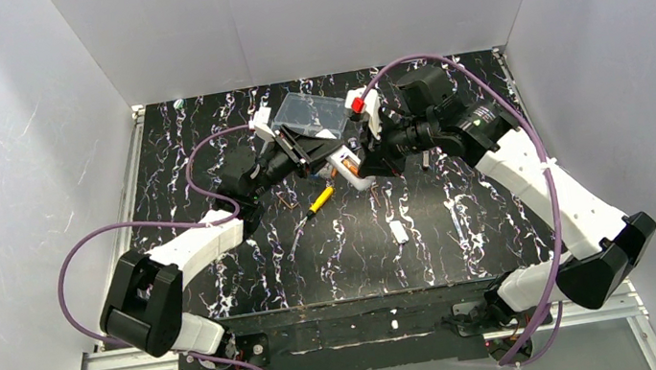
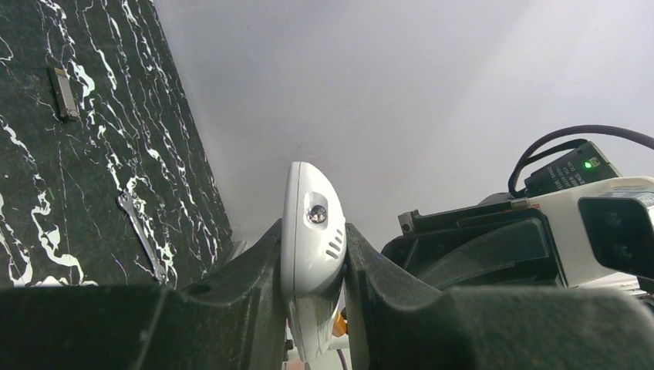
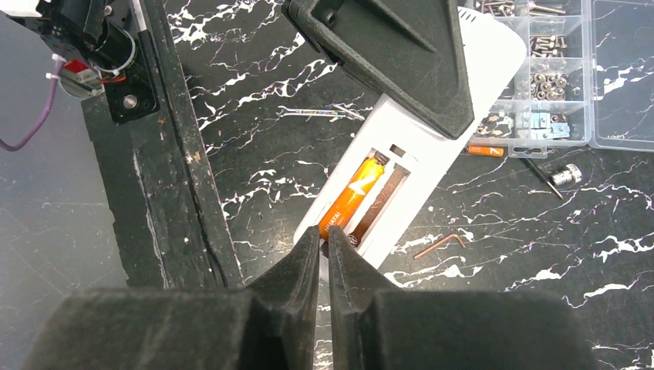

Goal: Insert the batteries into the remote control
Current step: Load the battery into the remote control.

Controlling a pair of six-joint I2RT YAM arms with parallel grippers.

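The black marbled table [image 1: 222, 287] carries everything. The left arm [image 1: 188, 248] and right arm [image 1: 535, 166] both reach in and meet near its middle.

A clear box [image 1: 309, 115] of small parts sits at 11 o'clock from that meeting point in the top view.

The remote [image 3: 432, 131] is lifted off the table, gripped through its thickness by the left gripper [image 2: 312, 231], whose fingers are clenched on its back and front faces. Its back faces the right wrist camera with the battery bay open (two slots, one filled, one bare).

The screwdriver [image 1: 319, 200] lies at 7 o'clock from the remote in the top view. A small white plate [image 1: 398, 231] lies at 5 o'clock, well apart.

In the right wrist view:
- **Battery:** An orange battery [image 3: 353, 196] lies along the left slot.
- **Right gripper:** The right gripper [image 3: 325, 250] has its jaws almost together, with only a thin gap. The tips are right at the battery's near end. Whether they pinch it or merely touch it cannot be told.
- **Second battery:** The second battery [image 3: 486, 151] rests on the table at 2 o'clock from the first, just beside the box's front wall.
- **Wrench:** A thin wrench [image 3: 320, 113] lies at 11 o'clock.
- **Hex key:** A coppery hex key [image 3: 438, 243] lies at 4 o'clock.
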